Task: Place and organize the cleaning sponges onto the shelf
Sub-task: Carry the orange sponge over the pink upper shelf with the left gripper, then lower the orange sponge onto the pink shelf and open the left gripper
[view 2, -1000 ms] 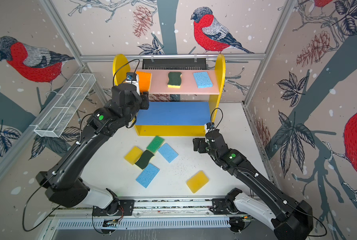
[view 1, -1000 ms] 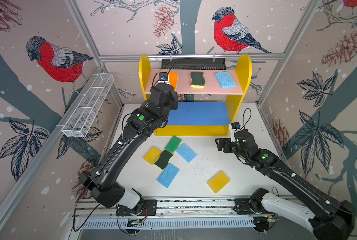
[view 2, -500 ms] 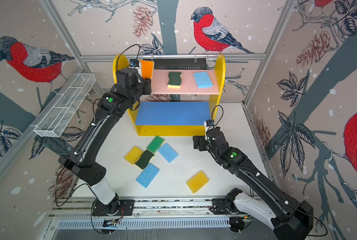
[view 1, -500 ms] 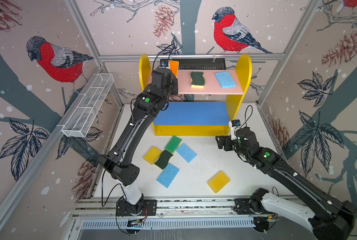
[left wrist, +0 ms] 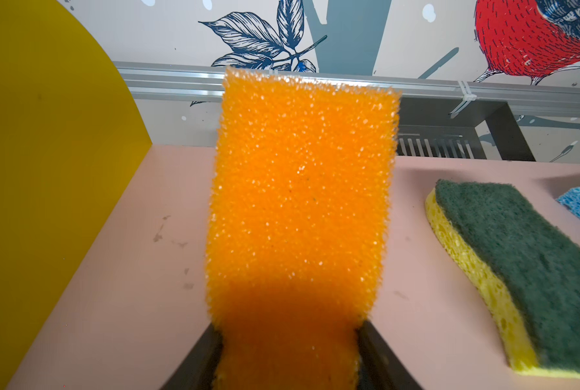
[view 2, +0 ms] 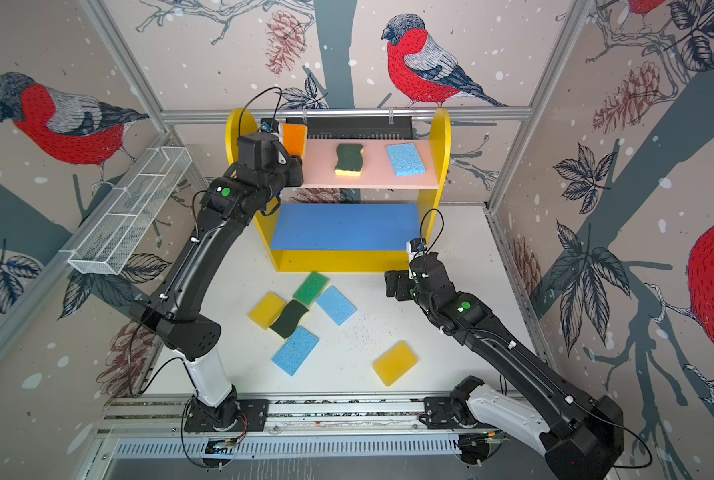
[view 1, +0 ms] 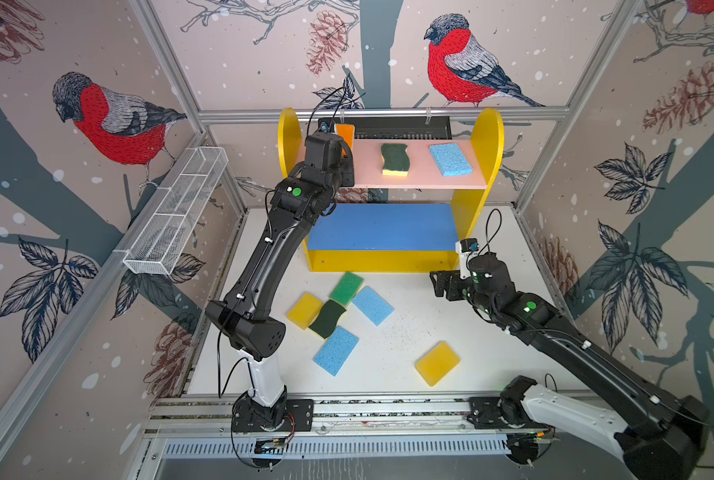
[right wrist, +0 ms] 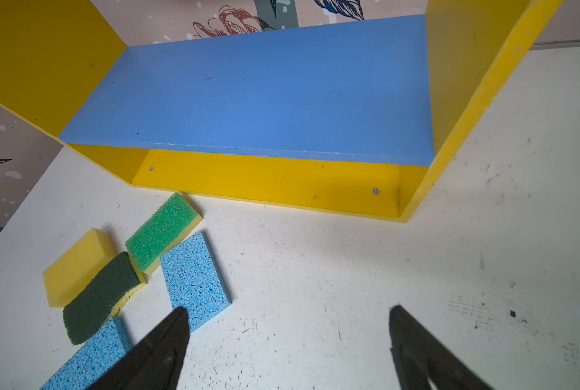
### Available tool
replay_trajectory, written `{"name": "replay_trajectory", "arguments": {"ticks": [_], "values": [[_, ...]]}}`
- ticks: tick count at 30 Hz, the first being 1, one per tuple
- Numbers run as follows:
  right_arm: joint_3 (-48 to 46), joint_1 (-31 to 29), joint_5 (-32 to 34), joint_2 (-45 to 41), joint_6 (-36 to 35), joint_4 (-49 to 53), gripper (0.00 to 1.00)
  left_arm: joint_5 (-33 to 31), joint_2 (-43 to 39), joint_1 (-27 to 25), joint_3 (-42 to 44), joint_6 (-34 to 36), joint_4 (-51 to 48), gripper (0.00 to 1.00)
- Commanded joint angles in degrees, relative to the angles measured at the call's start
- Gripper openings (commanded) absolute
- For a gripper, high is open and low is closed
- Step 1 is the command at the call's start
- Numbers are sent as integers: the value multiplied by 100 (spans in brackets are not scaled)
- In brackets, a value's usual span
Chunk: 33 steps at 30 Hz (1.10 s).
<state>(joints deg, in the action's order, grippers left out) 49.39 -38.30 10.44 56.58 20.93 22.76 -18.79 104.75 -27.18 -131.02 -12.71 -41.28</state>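
- The white table (view 1: 409,332) carries the shelf at its back and loose sponges in front.
- The shelf (view 1: 486,137) stands against the rear wall. Its pink upper board (view 1: 419,176) holds two sponges, and its blue middle board (view 1: 382,226) is bare.
- A white wire-mesh basket (view 1: 176,212) hangs on the left wall rail.
- The left gripper (left wrist: 288,341) reaches to the left end of the pink upper board, its fingers clamped on one short end of the orange sponge (left wrist: 302,202). The sponge stands up over the board; whether it touches the board I cannot tell.
- The right gripper (right wrist: 288,314) hovers over the table before the shelf's right front corner, its fingers spread wide and holding nothing.
- On the pink upper board lie a wavy scourer (view 1: 395,159) in the middle and a light blue sponge (view 1: 450,159) to the right, apart from each other.
- On the table a cluster lies touching or overlapping: green sponge (view 1: 346,288), yellow sponge (view 1: 304,309), dark scourer (view 1: 327,318) and two blue sponges (view 1: 373,305) (view 1: 336,350).
- A second yellow sponge (view 1: 437,363) lies alone, nearer the front rail.
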Motion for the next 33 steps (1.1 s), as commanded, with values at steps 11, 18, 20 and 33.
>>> {"name": "replay_trajectory", "arguments": {"ticks": [11, 18, 20, 33], "values": [[65, -37, 20, 46, -8, -70, 92, -83, 64, 11, -23, -245, -144, 57], [76, -46, 37, 78, 0, -62, 92, -212, 67, 11, -58, -298, -180, 64], [80, -49, 43, 82, -6, -53, 92, -237, 89, 11, -113, -302, -214, 64], [107, -80, 64, 80, 13, -35, 92, -235, 203, 18, -311, -314, -329, 72]]}}
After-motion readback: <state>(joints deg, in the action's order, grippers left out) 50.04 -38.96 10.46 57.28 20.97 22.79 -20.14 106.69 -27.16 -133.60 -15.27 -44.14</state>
